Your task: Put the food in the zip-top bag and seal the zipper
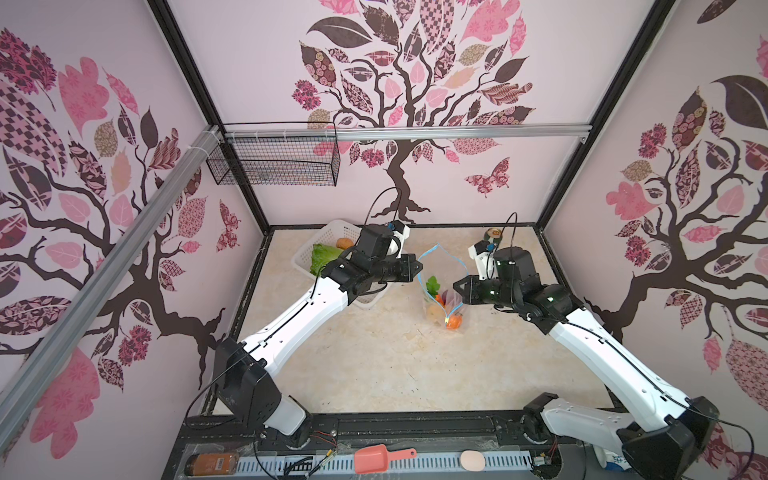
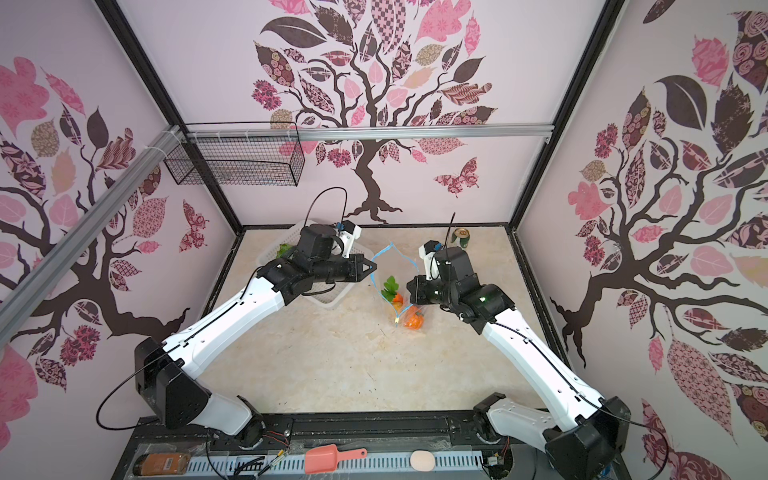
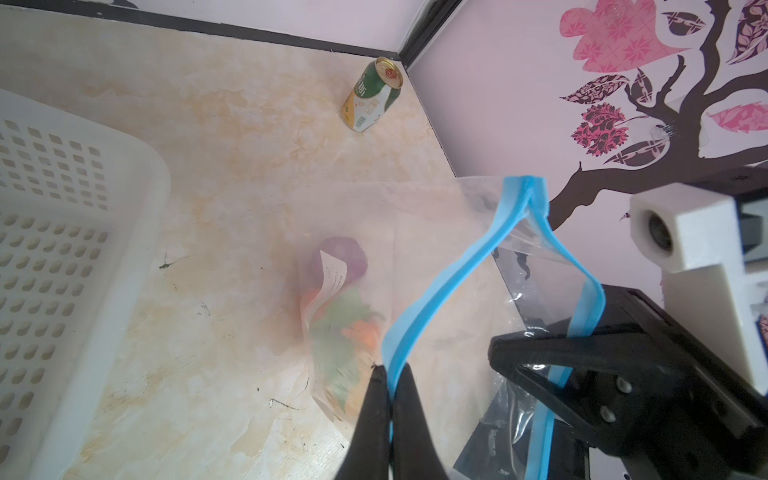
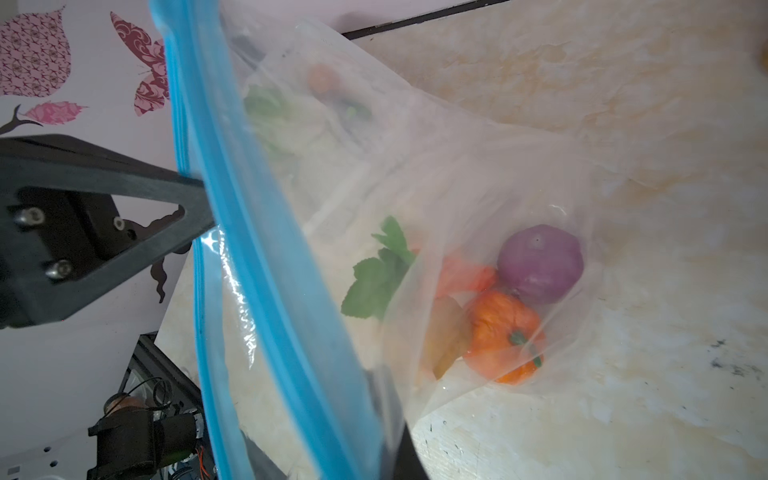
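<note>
left pincer (image 3: 390, 384) pinches light-blue zipper (image 3: 440, 297) | right pincer (image 1: 456, 287) clamps its other side | clear plastic bag (image 4: 478, 174) between, open: one purple onion (image 4: 540, 264), one orange pumpkin (image 4: 500, 332) | one white perforated basket (image 3: 83, 208), one green-white can (image 3: 372, 95)

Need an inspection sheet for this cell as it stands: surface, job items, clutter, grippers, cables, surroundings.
Surface: beige marbled tabletop, a few dark marks.
Job's things: zip-top bag held up, mouth open, zipper unsealed; carrot, onion and pumpkin inside; napa cabbage still in white basket.
Clutter: drink can standing in far right corner; pink scoop and bottle on front ledge.
Grippers: left gripper shut on zipper; right gripper shut on its opposite side.
Cables: black loop above each wrist, clear of the bag.
Surroundings: tree-pattern walls; wire basket on back rail.
</note>
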### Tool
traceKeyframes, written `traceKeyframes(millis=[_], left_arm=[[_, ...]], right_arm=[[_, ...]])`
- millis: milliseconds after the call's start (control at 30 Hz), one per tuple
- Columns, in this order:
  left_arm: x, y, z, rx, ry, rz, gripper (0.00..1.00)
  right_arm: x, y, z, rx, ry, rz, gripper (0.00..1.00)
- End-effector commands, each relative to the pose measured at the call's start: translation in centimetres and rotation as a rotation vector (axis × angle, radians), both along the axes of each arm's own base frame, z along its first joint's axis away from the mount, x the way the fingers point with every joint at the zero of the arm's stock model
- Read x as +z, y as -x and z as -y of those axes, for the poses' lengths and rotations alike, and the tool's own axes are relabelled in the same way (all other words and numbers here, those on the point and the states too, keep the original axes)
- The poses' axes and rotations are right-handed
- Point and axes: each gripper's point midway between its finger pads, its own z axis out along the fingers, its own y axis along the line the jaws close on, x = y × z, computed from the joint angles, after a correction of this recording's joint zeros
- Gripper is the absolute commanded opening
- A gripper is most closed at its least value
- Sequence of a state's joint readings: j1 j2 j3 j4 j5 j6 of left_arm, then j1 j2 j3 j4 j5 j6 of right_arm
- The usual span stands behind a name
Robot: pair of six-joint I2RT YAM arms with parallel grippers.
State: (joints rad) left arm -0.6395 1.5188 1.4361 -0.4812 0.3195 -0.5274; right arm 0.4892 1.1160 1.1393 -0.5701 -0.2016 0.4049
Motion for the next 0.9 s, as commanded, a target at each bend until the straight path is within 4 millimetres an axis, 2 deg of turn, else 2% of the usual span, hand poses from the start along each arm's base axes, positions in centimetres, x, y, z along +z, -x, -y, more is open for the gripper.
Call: traceKeyframes(millis=[0,133,267,367,500,700,733,767,800,833,867], left_arm=[[1.7,0.3,0.1,-0.017,0.015,0.029,0.0],[2.8,0.7,0.9,-0.054,0.023,0.034,0.0],[3.0,1.3,2.1,-0.088,0.019,0.043,0.0],[1.4,0.6,2.5,-0.079,0.0,0.025,0.0],[-1.8,-1.3,3.1,-0.055,-0.061,-0.004,0.0],[-4.3,-2.6,3.9,-0.051,-0.07,-0.048,0.0],[-4.3,-2.7,3.8,-0.053,-0.067,-0.055,0.05],[-4.4,-2.7,3.6,-0.052,-0.069,-0.061,0.18],[-4.3,-2.8,3.2,-0.045,-0.075,-0.06,0.37],[-4.2,-3.0,2.7,-0.035,-0.085,-0.056,0.49],[-4.1,-3.2,1.9,-0.014,-0.096,-0.045,0.57]], right_arm=[[6.3,0.8,2.0,-0.042,0.011,0.161,0.0],[9.5,1.5,3.3,-0.067,0.045,0.229,0.0],[10.0,2.0,3.5,-0.059,0.042,0.24,0.0],[8.5,1.6,3.2,-0.055,0.052,0.22,0.0],[5.6,0.6,2.5,-0.043,0.081,0.166,0.0],[1.5,-0.2,1.2,-0.013,0.064,0.102,0.0],[1.0,-0.4,1.1,-0.014,0.063,0.097,0.0],[0.4,-0.6,1.1,-0.02,0.066,0.093,0.0],[-0.2,-0.7,1.2,-0.029,0.074,0.089,0.0],[-0.6,-0.9,1.5,-0.044,0.081,0.092,0.0],[-0.9,-1.2,1.8,-0.065,0.091,0.098,0.0]])
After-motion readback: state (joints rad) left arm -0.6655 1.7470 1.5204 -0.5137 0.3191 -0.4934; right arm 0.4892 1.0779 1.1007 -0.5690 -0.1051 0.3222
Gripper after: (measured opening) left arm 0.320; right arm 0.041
